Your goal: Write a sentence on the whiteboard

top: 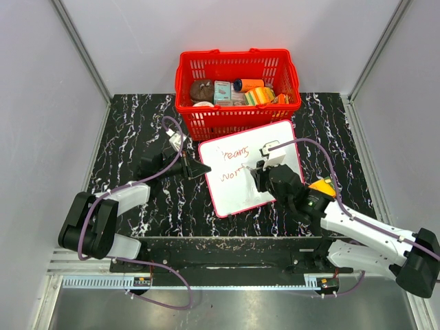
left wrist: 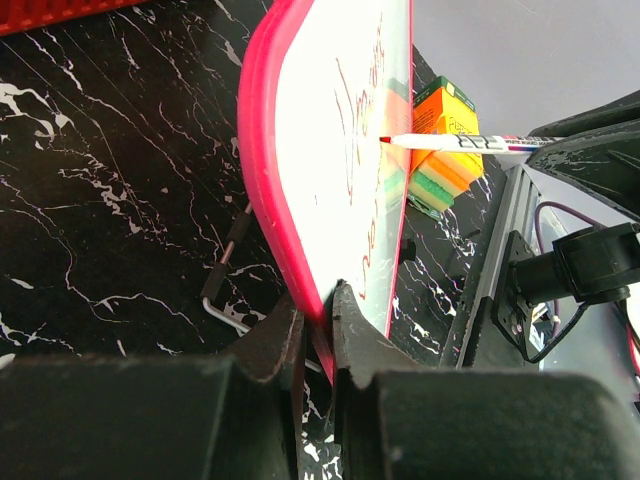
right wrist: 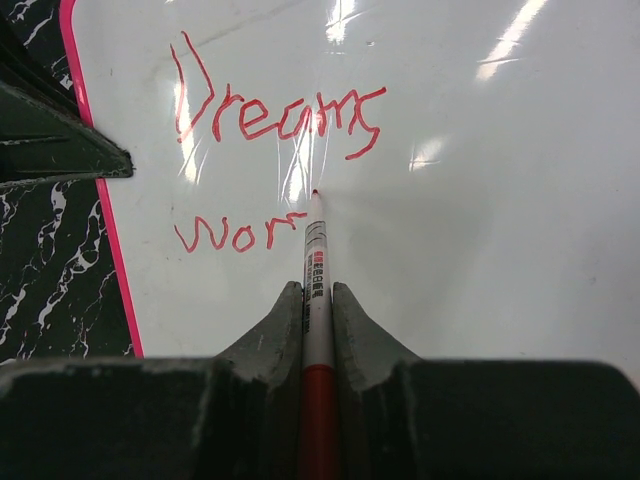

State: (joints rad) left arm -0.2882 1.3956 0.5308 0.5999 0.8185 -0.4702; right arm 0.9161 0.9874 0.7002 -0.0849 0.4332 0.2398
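On the black marbled table [top: 137, 130], just in front of the red basket [top: 234, 53]: whiteboard [top: 237, 196], long axis left to right, right end skewed toward the basket. Sentence [right wrist: 280, 115]: red, two lines, "Dreams" over "Wor", running along that axis. Left gripper [left wrist: 320, 305]: jaws clamped on the board's pink left rim. Right gripper [right wrist: 318, 290]: jaws closed on a marker [right wrist: 317, 250], tip forward, at the board just after "Wor".

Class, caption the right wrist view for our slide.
Right gripper holds marker at unfinished sentence, "Dreams Wor", on whiteboard.
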